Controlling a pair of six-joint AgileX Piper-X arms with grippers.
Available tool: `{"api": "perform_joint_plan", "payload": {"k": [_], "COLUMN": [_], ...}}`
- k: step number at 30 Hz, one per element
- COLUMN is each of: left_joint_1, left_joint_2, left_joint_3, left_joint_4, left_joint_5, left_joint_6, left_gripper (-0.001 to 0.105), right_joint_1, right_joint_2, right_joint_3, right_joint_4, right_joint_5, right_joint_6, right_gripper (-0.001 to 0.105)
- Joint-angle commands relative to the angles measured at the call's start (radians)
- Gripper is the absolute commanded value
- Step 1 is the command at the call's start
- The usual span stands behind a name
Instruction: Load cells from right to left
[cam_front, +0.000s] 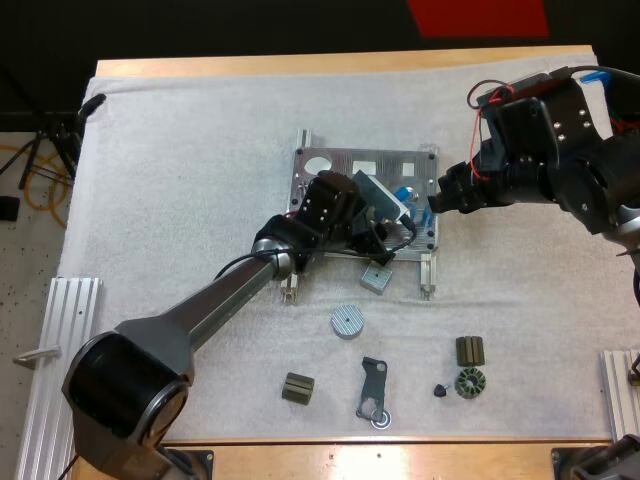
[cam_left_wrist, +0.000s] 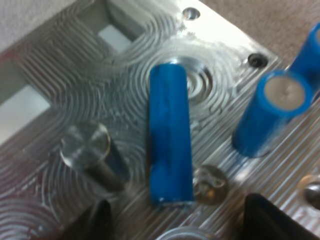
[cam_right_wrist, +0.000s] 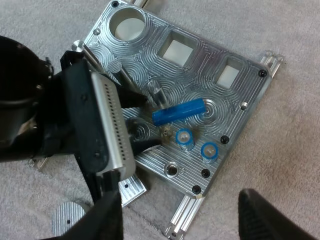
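Cell (cam_left_wrist: 170, 135), blue and cylindrical, is lying flat on the ribbed metal fixture (cam_left_wrist: 60, 60) midway between the desk's (cam_front: 300, 65) side edges, beside two upright cells (cam_left_wrist: 272, 115). Left tool (cam_left_wrist: 182, 220) is hovering over it, spread open; right tool (cam_right_wrist: 180, 220) is hanging released beside the fixture.

A white mat (cam_front: 180, 200) covers the wooden table (cam_front: 330, 66), bearing a metal fixture (cam_front: 345, 160), a round disc (cam_front: 346, 321), a small block (cam_front: 376, 277) and dark parts (cam_front: 299, 388).
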Motion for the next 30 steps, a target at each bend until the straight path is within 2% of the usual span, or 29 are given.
{"api": "perform_joint_plan", "payload": {"k": [1,9,11,13,14,16,18,25,30], "left_joint_1": [-0.005,-0.005,-0.005,-0.005,-0.005,-0.005,-0.005,-0.005,-0.005], "left_joint_2": [0.005,0.028,0.030,0.031,0.031,0.031,0.031,0.029,0.006], "left_joint_3": [-0.009,-0.012,-0.012,-0.012,-0.012,-0.012,-0.012,-0.012,-0.012], "left_joint_4": [-0.014,-0.054,-0.054,-0.054,-0.054,-0.054,-0.054,-0.035,0.029], "left_joint_5": [-0.013,-0.011,-0.019,-0.020,-0.018,0.020,0.056,0.060,-0.020], "left_joint_6": [0.004,-0.008,-0.008,-0.008,-0.008,-0.008,-0.008,-0.027,-0.019], "left_gripper": [0.056,0.056,0.052,0.038,0.034,0.012,0.000,0.000,0.000], "right_joint_1": [-0.005,-0.005,-0.005,-0.005,-0.005,-0.005,-0.005,-0.005,-0.005], "right_joint_2": [-0.013,-0.013,-0.013,-0.013,-0.013,-0.013,-0.013,-0.013,-0.013], "right_joint_3": [-0.001,-0.001,-0.001,-0.001,-0.001,-0.001,-0.001,-0.001,-0.001], "right_joint_4": [0.002,0.002,0.002,0.002,0.002,0.002,0.002,0.002,0.002], "right_joint_5": [-0.011,-0.011,-0.011,-0.011,-0.011,-0.011,-0.011,-0.011,-0.011], "right_joint_6": [0.004,0.004,0.004,0.004,0.004,0.002,0.002,-0.004,-0.003], "right_gripper": [0.051,0.051,0.051,0.051,0.051,0.051,0.051,0.051,0.051]}}
